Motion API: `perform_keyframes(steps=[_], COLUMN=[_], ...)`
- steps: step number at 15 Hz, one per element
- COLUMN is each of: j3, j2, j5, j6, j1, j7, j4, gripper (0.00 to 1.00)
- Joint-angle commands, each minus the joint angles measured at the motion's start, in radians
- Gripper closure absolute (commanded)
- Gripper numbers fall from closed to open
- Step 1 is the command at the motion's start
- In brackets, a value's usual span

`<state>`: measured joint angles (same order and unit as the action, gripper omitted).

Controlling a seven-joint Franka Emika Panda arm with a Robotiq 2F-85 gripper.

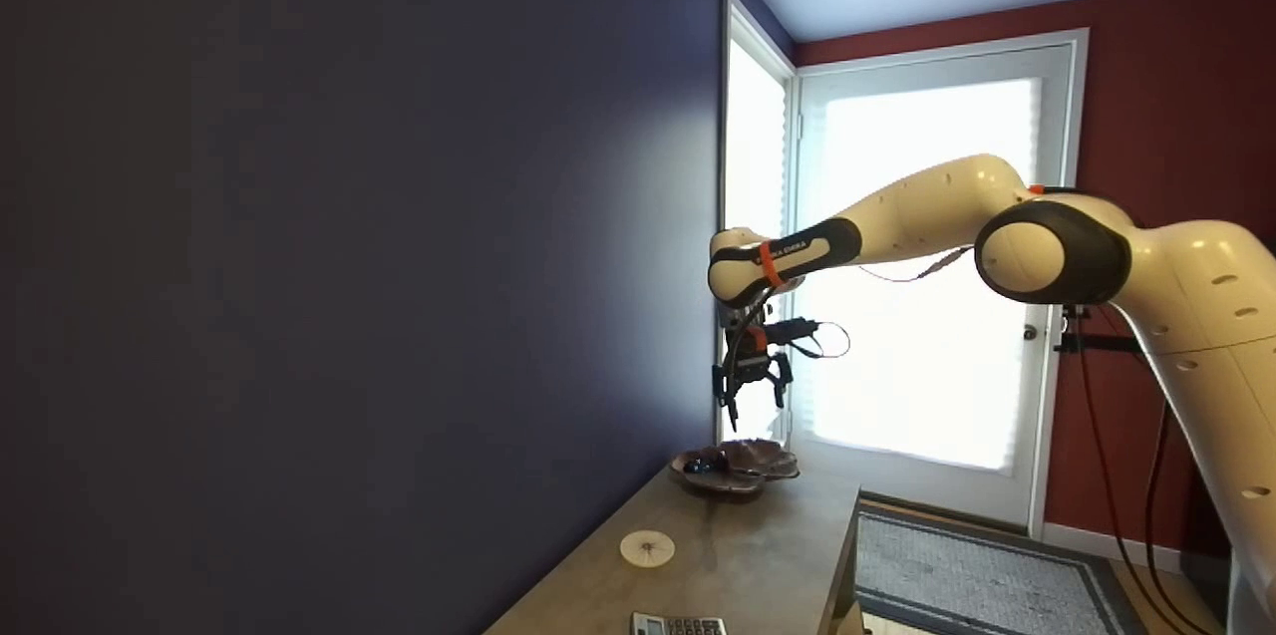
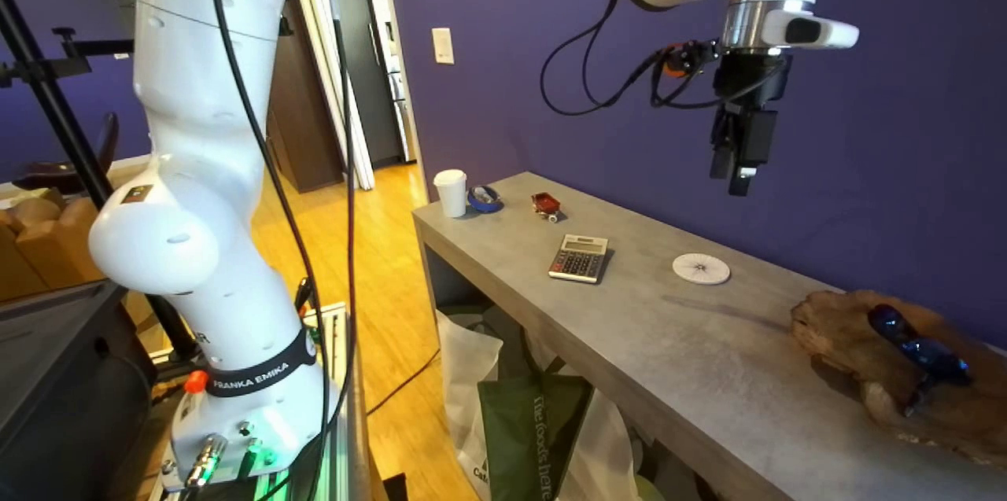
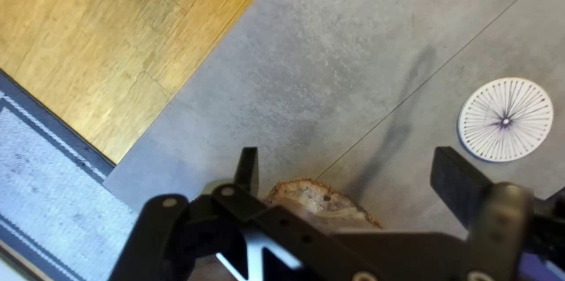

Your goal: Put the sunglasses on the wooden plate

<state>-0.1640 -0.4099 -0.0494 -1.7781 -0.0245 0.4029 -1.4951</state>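
Sunglasses (image 2: pixel 922 348): lying on the wooden plate (image 2: pixel 835 328) in both exterior views, well apart from the gripper (image 3: pixel 348 170); the placing looks done.
Gripper: 2 fingers (image 3: pixel 248 168) spread wide with nothing between them, high above the table (image 3: pixel 309 73).
Robot arm (image 1: pixel 927 206): the step in hand is probably pulling clear. Best to climb straight up first, then swing away, leaving the fingers apart. Gripping again seems needless; a stray touch could slide the sunglasses toward the plate's uneven rim.
Base band (image 2: pixel 256 377): "FRANKA EMIKA", white on black, easy to read; the same name, fainter, on the forearm panel (image 1: pixel 783 253).
Green bag (image 2: pixel 531 434): "The foods here", printed sideways.
White bag (image 2: pixel 466 363): a few letters, partly hidden, so I cannot read the word.
Calculator (image 2: pixel 580 258): any maker's name is too small to tell.
White disc (image 2: pixel 701 268): printed spokes around a centre dot, no words that I can make out.
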Motion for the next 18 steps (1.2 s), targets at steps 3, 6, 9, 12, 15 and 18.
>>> perform_keyframes(steps=[3, 6, 9, 12, 15, 18], j3=[0.054, 0.080, 0.114, 0.127, 0.135, 0.134], j2=[0.260, 0.368, 0.482, 0.435, 0.492, 0.497], j5=[0.010, -0.023, -0.031, -0.012, -0.015, -0.017], j6=[-0.054, -0.090, -0.163, -0.142, -0.164, -0.169], j1=[-0.010, 0.002, 0.012, 0.003, 0.008, 0.008], j7=[-0.187, -0.275, -0.333, -0.324, -0.333, -0.336], j4=[-0.333, -0.477, -0.631, -0.582, -0.647, -0.651], gripper=[0.00, 0.00, 0.00, 0.00, 0.00, 0.00])
